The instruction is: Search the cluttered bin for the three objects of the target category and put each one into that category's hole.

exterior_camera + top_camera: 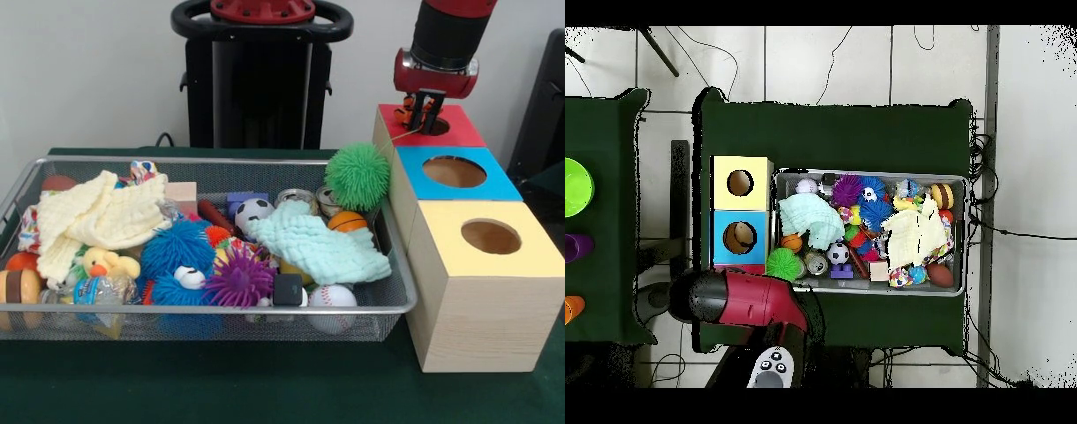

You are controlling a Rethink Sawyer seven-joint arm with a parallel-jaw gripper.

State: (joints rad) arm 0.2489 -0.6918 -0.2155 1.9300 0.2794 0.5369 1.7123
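Gripper (427,113) hangs low over the red box (459,131), right at its round hole (434,126), at the far end of a row of three wooden boxes. I see something small and orange between its dark fingers, but I cannot tell whether they are clamped on it or parted. From overhead the red arm (745,297) covers most of that box.

Next in the row come the blue box (494,181) and the yellow box (530,252), each with an open hole on top. Just beside them sits the wire bin (221,309), packed with toys: a green spiky ball (357,175) at the corner nearest the red box, a mint cloth (320,247), a blue furry toy (179,252), a purple spiky ball (238,278), and a baseball (333,297) against the near rim.

I judge this to be a drop into the red hole. To do it well, I would centre over the opening, release only when nothing overlaps the rim, then lift straight up before heading to the bin.
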